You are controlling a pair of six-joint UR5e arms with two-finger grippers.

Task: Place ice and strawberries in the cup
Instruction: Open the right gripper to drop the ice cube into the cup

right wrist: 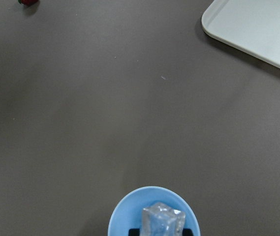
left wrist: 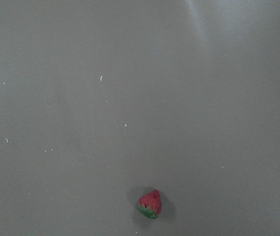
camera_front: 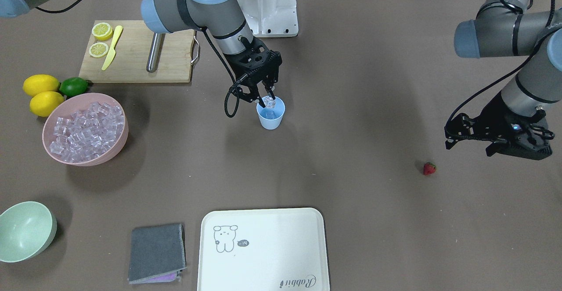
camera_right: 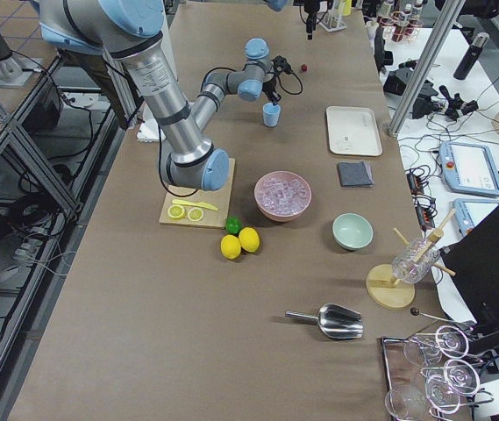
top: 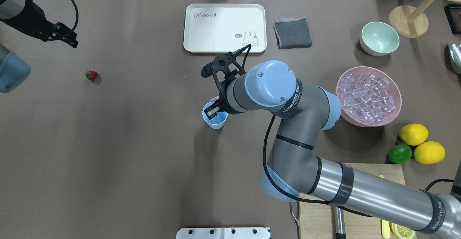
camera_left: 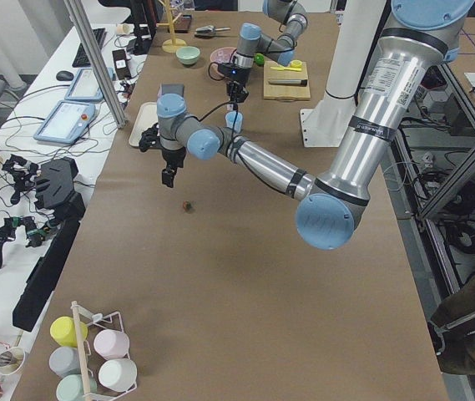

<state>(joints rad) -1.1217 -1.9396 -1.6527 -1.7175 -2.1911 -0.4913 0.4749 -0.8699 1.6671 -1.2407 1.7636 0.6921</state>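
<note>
The light-blue cup stands near the table's middle. My right gripper is shut on one clear ice cube and holds it just above the cup's mouth; the right wrist view shows the cube over the cup's rim. More ice fills the pink bowl. The red strawberry lies alone on the table, and also shows low in the left wrist view. My left gripper hovers beside and above it, looks open, and is empty.
A cutting board holds lemon halves, a yellow knife and a metal bar. Two lemons and a lime lie by the pink bowl. A pale green bowl, a grey cloth and a white tray lie along the operators' edge.
</note>
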